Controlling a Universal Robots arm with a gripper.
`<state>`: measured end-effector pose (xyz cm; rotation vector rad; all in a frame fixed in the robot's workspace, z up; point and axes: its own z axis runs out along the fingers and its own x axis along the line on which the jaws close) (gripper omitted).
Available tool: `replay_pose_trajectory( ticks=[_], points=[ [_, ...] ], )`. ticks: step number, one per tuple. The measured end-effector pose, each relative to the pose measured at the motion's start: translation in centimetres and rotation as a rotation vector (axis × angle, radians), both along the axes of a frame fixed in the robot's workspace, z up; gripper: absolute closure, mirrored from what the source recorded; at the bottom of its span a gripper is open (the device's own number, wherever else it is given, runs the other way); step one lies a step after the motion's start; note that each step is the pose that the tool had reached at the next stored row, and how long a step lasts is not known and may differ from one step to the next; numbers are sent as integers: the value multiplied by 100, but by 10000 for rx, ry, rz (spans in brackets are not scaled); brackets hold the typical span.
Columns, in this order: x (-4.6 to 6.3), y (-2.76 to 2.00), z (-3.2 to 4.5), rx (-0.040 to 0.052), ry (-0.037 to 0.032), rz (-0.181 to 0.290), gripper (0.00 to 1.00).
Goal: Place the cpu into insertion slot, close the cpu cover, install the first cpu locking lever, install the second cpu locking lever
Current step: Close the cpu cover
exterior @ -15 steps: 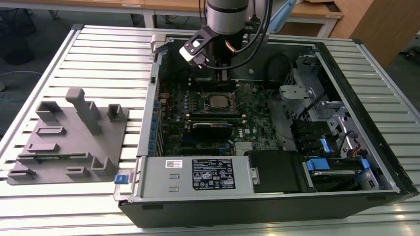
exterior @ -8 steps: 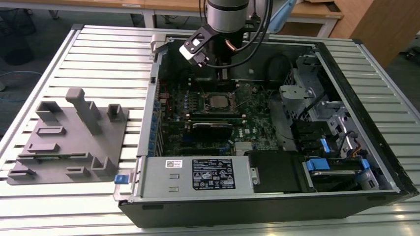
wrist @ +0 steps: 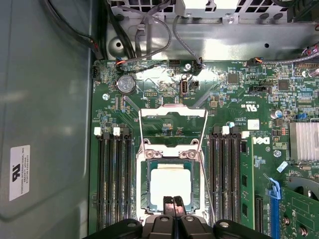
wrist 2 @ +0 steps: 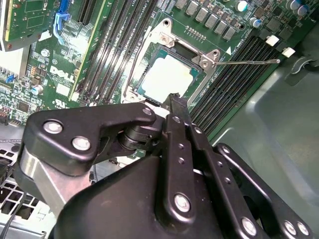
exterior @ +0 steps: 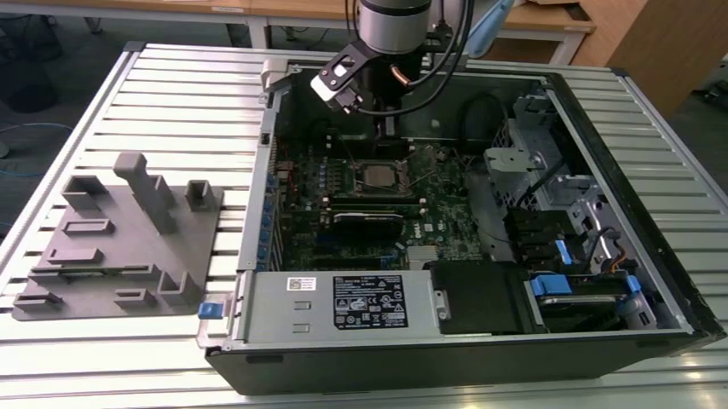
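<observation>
Silvery square cpu seated in metal-rimmed insertion slot, black fingers together

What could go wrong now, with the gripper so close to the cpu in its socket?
1. The gripper hangs with shut fingertips at the edge of the cpu; a small slip might scrape the chip or press it askew.
2. In the second wrist view a thin locking lever sticks out loose over the memory slots; the arm might snag or bend it.
</observation>
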<state>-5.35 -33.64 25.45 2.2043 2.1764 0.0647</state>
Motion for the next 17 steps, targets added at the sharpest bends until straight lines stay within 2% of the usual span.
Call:
replay_pose_trajectory(
  ticks=[17],
  points=[
    [0,0,49,1,0,0,89]
  ],
)
